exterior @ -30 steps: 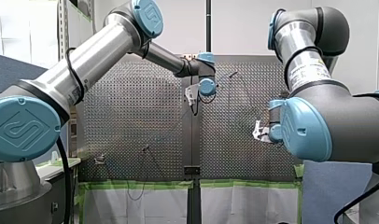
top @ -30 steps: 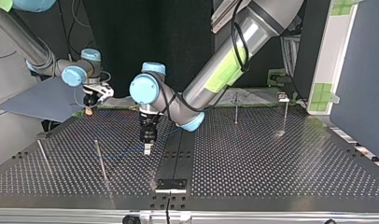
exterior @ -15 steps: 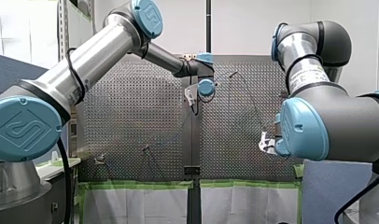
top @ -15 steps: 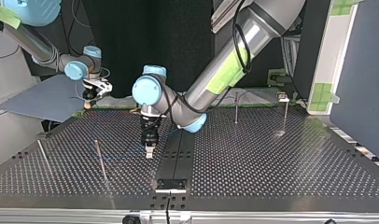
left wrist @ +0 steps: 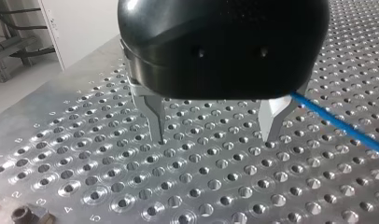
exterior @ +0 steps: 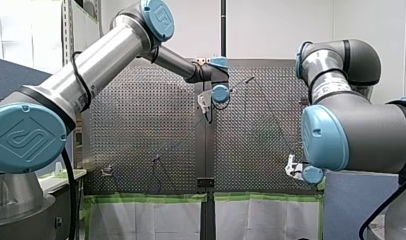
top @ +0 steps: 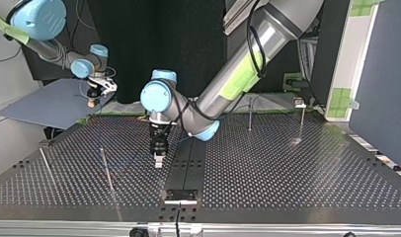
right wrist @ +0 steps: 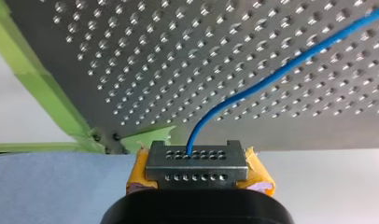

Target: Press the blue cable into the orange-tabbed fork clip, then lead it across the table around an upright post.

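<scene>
- my right gripper: yellow pads clamped on the blue cable, just off the table edge;
- my left gripper gapes wide, holding nothing; cable runs just beside one finger

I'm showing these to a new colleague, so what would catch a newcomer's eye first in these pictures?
Most striking is the blue cable arcing over the perforated table out of my right gripper, which is shut on it just off the table's green-taped edge. Next, my left gripper stands open, close over the table's middle, with the cable running past beside it. Thin upright posts stand scattered over the table.
</scene>
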Available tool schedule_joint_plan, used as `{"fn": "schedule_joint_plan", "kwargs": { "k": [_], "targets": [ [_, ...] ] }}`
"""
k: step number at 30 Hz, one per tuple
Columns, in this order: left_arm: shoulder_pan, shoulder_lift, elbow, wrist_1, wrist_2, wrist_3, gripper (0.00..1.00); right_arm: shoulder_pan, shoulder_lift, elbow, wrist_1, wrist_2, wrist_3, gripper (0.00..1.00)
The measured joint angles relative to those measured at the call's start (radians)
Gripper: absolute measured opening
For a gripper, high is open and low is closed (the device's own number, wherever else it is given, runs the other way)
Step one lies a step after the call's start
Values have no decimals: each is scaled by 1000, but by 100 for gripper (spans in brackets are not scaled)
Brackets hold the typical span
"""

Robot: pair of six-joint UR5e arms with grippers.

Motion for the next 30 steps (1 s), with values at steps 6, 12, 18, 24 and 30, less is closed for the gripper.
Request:
{"fn": "schedule_joint_plan", "kwargs": {
  "k": [6, 12, 18, 24, 30],
  "targets": [
    [1, 0, 0, -3, 2, 0, 100, -7, 49, -30, -41, -11, 2, 0],
    [1, 0, 0, -12, 3, 1, 100, -14, 110, -79, -45, -15, 13, 0],
    [1, 0, 0, -16, 3, 1, 100, -30, 172, -114, -51, -14, 57, 0],
    [-1, 0, 0, -17, 1, 1, 100, -47, 217, -124, -54, -13, 79, 0],
    [-3, 0, 0, -18, -1, 1, 100, -54, 223, -126, -56, -13, 82, 0]
  ]
}}
